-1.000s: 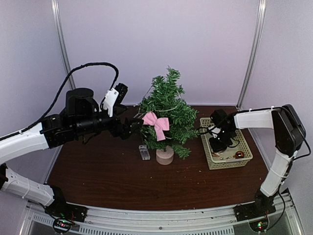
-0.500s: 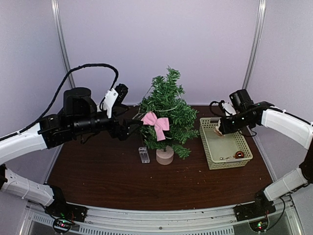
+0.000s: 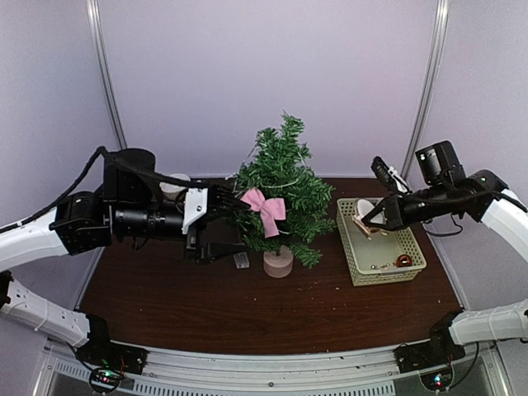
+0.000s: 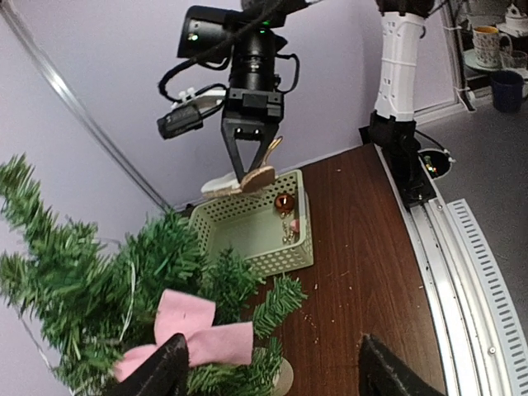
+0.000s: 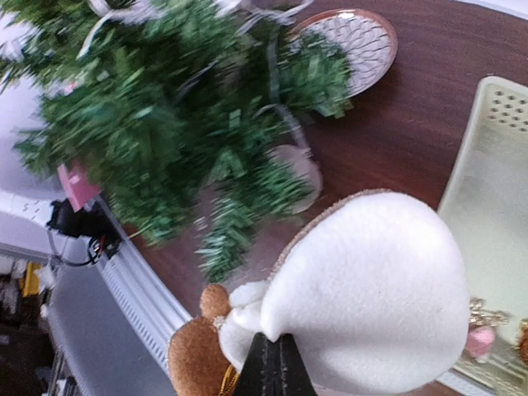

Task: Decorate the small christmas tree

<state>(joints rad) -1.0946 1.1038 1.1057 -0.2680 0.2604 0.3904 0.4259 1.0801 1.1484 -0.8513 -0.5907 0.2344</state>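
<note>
Now right claw (image 3: 378,223) lifted ornament (image 3: 364,218) above basket (image 3: 396,245).

The small christmas tree (image 3: 280,177) stands between the parted left gripper (image 3: 229,221) and the right gripper (image 3: 379,221) pinching an ornament (image 3: 364,216).

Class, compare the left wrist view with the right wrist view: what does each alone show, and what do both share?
Left wrist only: the open left pincer, the whole right pincer from the front, a yellow mug far behind. Right wrist only: a round brown-rimmed patterned bowl. Both: the white and brown plush ornament clamped in the right pincer, the small green bristly christmas tree, the pale green perforated plastic basket, the dark brown wooden table.
</note>
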